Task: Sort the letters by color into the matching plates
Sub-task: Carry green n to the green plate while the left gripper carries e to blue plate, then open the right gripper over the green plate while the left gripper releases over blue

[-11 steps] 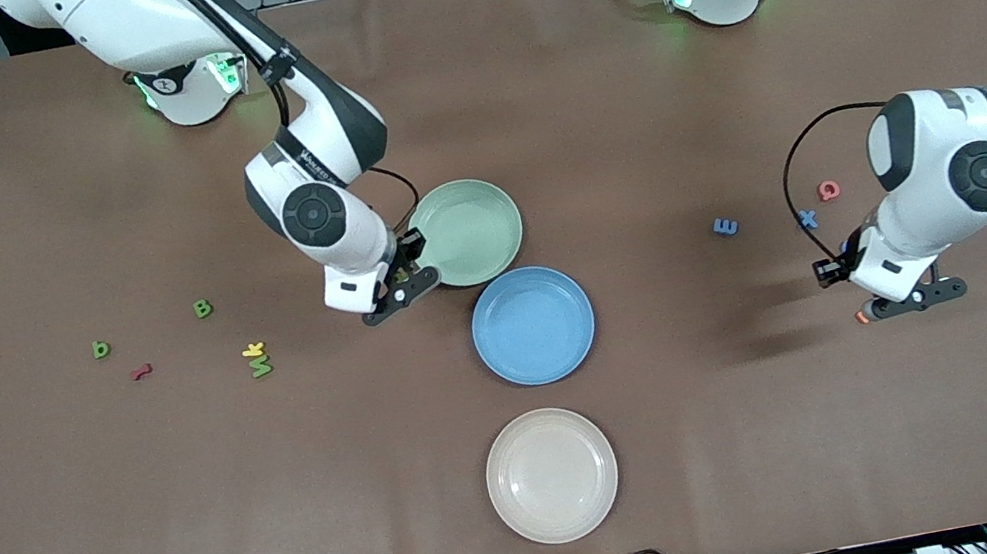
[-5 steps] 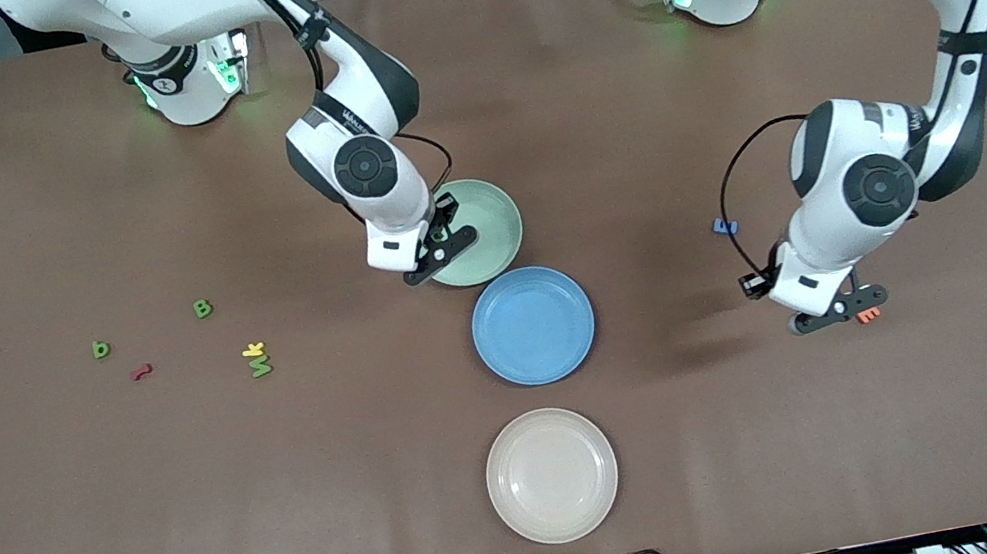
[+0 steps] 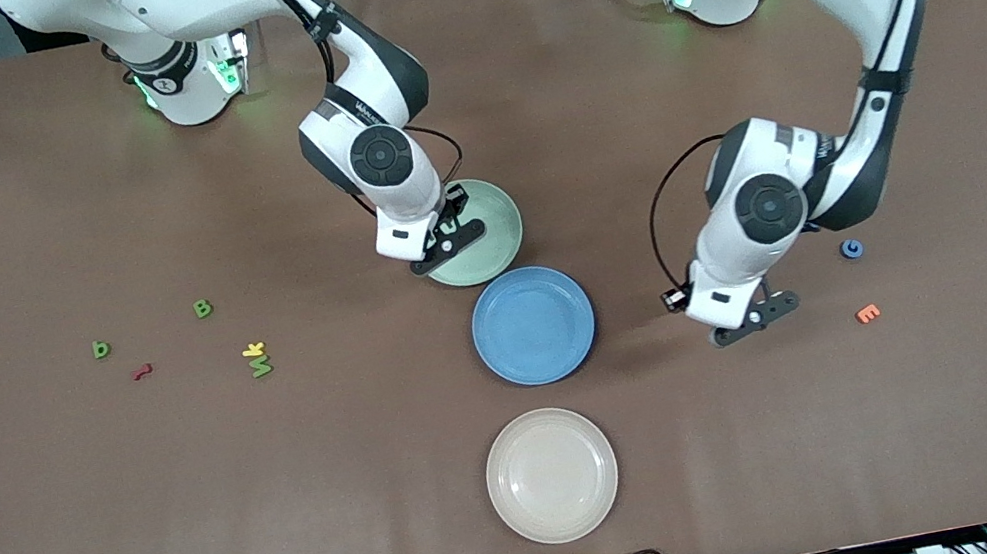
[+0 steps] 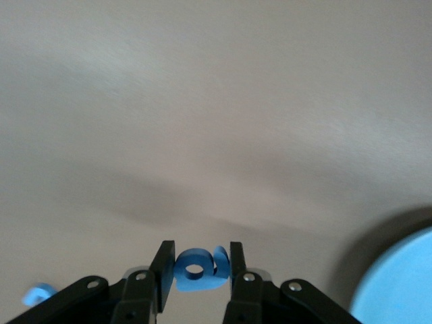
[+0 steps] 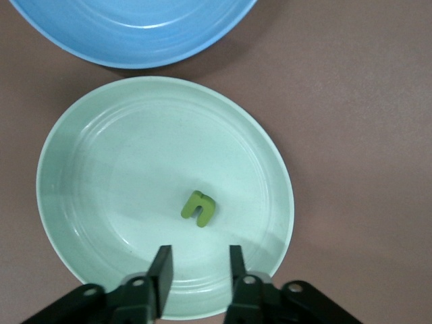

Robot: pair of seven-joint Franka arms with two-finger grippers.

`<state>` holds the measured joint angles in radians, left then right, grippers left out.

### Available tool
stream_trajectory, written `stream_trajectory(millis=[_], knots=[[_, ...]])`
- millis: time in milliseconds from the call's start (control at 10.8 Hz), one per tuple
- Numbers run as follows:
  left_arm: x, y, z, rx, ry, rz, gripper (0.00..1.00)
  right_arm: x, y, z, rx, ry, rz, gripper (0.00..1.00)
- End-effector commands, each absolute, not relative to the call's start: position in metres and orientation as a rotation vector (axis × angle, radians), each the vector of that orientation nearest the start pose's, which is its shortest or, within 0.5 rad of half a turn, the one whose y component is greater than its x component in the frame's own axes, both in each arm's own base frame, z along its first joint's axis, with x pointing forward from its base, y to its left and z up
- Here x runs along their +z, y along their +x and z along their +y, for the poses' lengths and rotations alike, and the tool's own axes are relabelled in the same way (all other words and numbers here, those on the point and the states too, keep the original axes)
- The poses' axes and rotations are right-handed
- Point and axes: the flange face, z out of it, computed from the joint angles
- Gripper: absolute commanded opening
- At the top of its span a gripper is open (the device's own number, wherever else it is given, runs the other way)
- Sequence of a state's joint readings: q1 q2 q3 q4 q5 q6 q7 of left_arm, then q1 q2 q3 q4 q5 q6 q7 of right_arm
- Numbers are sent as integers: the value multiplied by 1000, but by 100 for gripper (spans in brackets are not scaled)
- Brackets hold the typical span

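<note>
- While my left gripper [image 4: 196, 270] hangs over bare tabletop between the blue plate [image 3: 533, 325] and the left arm's end of the table, it pinches a blue letter [image 4: 196, 269] between its pads; the plate lies toward the middle of the table from it, and its rim shows at the edge of the left wrist view.
- I judge the coming move as a short carry toward that plate; the two arms are about equally near it.
- My right gripper [image 5: 196, 260] sits over the mint green plate [image 5: 88, 270], fingers parted with nothing between them; a green letter [image 5: 198, 207] lies in the plate just under the tips.
- Loose on the table: green letters [image 3: 202, 308] near the right arm's end; a blue letter [image 3: 851, 248] and an orange letter [image 3: 867, 313] toward the left arm's end.
- Cream plate [image 3: 552, 475] sits near the front edge, empty.
</note>
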<state>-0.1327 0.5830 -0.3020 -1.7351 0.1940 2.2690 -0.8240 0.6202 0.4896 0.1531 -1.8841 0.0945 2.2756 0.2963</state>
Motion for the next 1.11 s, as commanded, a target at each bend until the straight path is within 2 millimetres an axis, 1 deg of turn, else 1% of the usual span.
stream_trajectory(millis=[0,92,185,369,462,554,739,831,924,1016], knots=[[250,617,-293,62,-3112,-568,0,241,449,433,239,-3015,-541,77],[255,619,-308,51,-3126,-601,0,241,453,428,242,-3021,-521,100],[258,618,-328,58,-3147,-632,0,243,456,425,237,-3022,-512,100],[257,605,-371,57,-3161,-672,0,247,467,414,259,-3036,-484,100],[257,605,-382,46,-3171,-689,0,253,480,401,296,-3051,-456,100],[257,605,-390,41,-3179,-692,0,260,492,386,371,-3072,-424,100],[257,601,-405,-7,-3217,-703,0,282,517,352,464,-3090,-348,100],[254,601,-410,-30,-3235,-722,0,291,530,336,465,-3095,-311,100],[256,601,-417,-68,-3263,-741,0,295,540,325,455,-3095,-275,100],[253,598,-425,-83,-3278,-738,0,295,550,309,449,-3099,-237,100]])
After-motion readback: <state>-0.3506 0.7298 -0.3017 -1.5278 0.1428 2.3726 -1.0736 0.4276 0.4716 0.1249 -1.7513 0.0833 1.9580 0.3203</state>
